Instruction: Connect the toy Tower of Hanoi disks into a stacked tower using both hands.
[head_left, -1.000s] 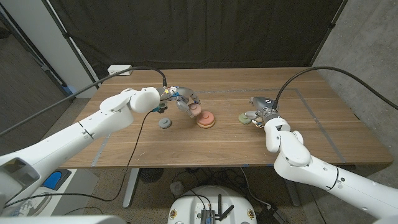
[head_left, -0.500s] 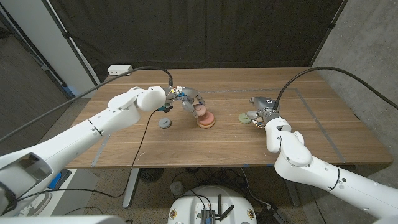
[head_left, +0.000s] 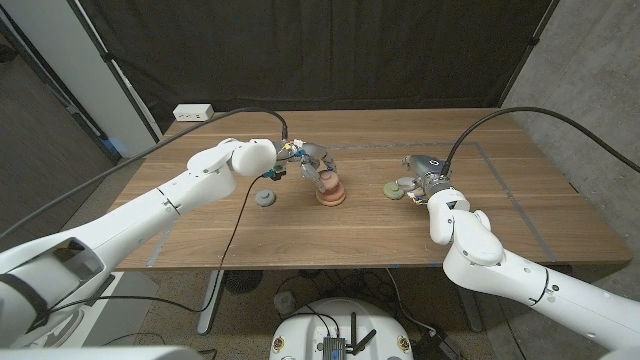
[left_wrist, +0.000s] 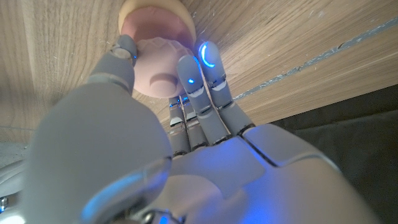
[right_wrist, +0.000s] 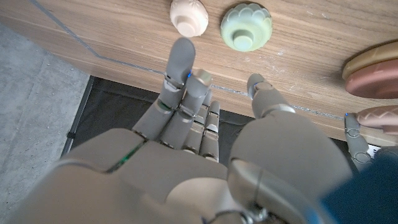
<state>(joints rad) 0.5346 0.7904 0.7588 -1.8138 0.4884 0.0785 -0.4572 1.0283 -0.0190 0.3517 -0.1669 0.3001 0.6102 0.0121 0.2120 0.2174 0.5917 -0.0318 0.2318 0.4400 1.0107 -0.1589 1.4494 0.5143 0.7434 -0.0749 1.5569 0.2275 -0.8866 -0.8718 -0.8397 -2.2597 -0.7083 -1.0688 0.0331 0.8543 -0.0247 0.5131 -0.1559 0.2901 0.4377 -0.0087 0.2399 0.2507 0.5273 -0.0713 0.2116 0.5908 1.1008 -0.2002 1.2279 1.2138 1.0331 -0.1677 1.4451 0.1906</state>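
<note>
A wooden table (head_left: 300, 235) stood before a black curtain (head_left: 330, 50). One grey disk (head_left: 265, 198) lay alone. The left hand (head_left: 312, 160) held a pink disk (left_wrist: 158, 68) on the stack (head_left: 331, 193). The right hand (head_left: 420, 180) was loose beside one green disk (right_wrist: 246, 26). Its wrist view showed a cream disk (right_wrist: 187, 16) too.

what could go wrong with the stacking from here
The left robot hand holds the pink disk just above the stack; its fingers block the view, so it may seat off-centre or tip. The right robot hand sits close to the green disk and could nudge it.
</note>
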